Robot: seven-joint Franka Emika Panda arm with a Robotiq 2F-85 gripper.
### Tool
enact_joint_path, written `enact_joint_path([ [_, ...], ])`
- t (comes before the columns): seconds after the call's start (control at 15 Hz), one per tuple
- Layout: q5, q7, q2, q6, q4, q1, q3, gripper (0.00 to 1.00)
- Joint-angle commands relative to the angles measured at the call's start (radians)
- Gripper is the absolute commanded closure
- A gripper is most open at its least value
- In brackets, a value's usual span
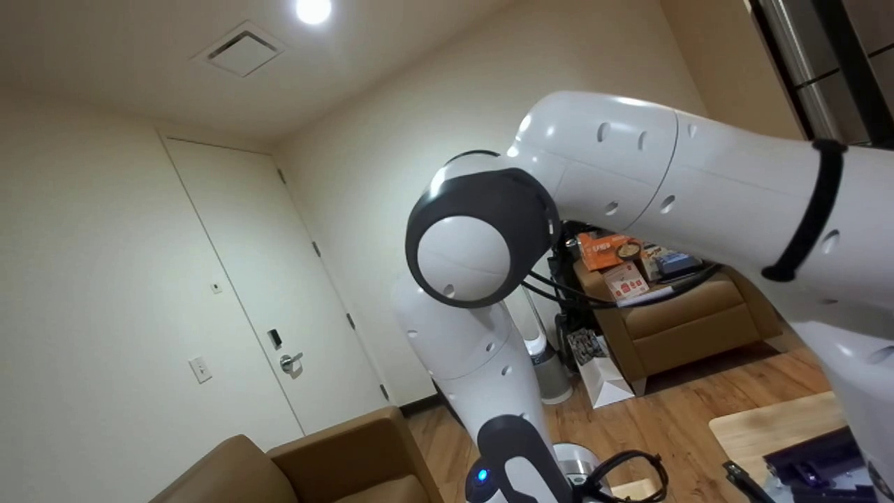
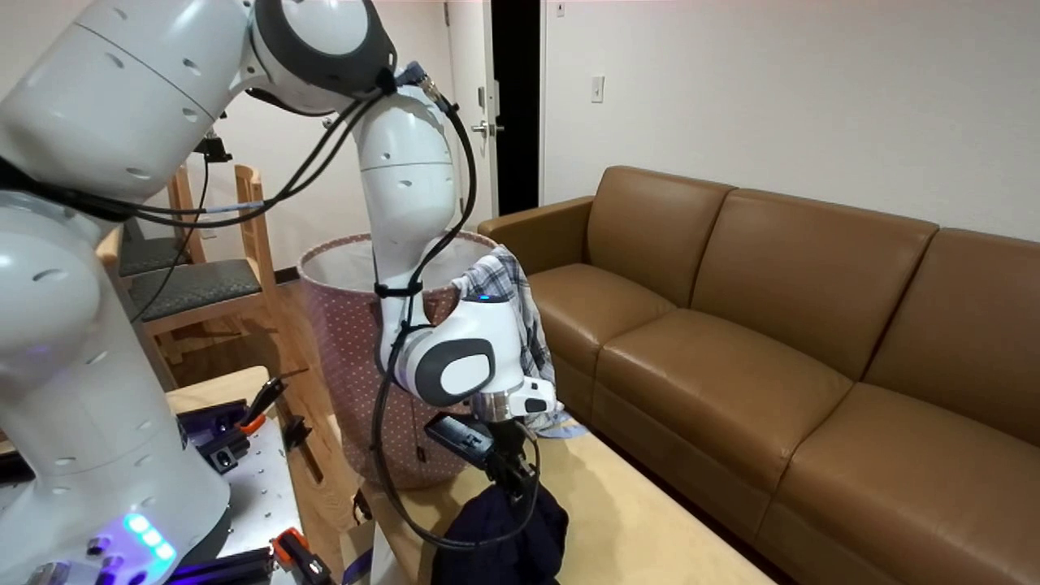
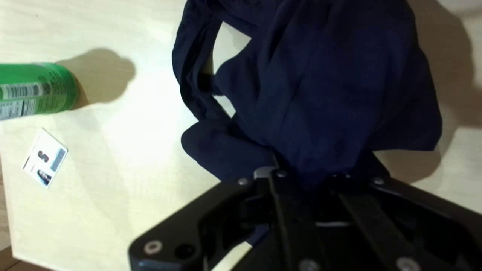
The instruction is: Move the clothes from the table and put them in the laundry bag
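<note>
The gripper (image 3: 308, 178) is clamping a navy garment (image 3: 320, 94), which is filling the upper middle of the wrist view and bunching over the light wooden table (image 2: 650, 520); whether it is hanging clear is hard to tell. In an exterior view, left of centre, a pink polka-dot laundry bag (image 2: 341, 357) is standing, a plaid shirt (image 2: 520, 284) draping over its rim. The job is looking part done: the shirt is probably needing tucking in, the navy garment awaiting bagging.

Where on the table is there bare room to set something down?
Free: the table between garment and couch; also between garment, can and card. Crowded: around the gripper, and at the end by bag and shirt.
</note>
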Motion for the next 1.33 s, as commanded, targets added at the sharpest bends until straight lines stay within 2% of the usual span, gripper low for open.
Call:
enact_joint_path([
  [0.0,-0.001,-0.015,-0.14,0.139,-0.101,0.012,-0.024,0.92],
  [0.33,0.062,-0.062,-0.365,0.28,-0.258,0.078,-0.102,0.92],
  [0.4,0.077,-0.08,-0.38,0.272,-0.271,0.09,-0.117,0.92],
  [0.47,0.082,-0.067,-0.297,0.249,-0.188,0.038,-0.06,0.88],
  [0.6,0.095,-0.083,-0.353,0.25,-0.231,0.055,-0.079,0.88],
  [0.67,0.096,-0.083,-0.364,0.25,-0.241,0.055,-0.079,0.92],
  [0.8,0.119,-0.085,-0.375,0.212,-0.226,0.086,-0.091,0.92],
  [0.87,0.108,-0.093,-0.42,0.205,-0.232,0.077,-0.079,0.92],
  [1.07,0.168,-0.102,-0.535,0.282,-0.237,0.161,-0.133,0.92],
  [1.13,0.169,-0.074,-0.562,0.301,-0.236,0.232,-0.199,0.92],
  [1.2,0.188,-0.093,-0.601,0.293,-0.233,0.271,-0.233,0.92],
  [1.27,0.185,-0.116,-0.66,0.205,-0.225,0.309,-0.271,0.92],
])
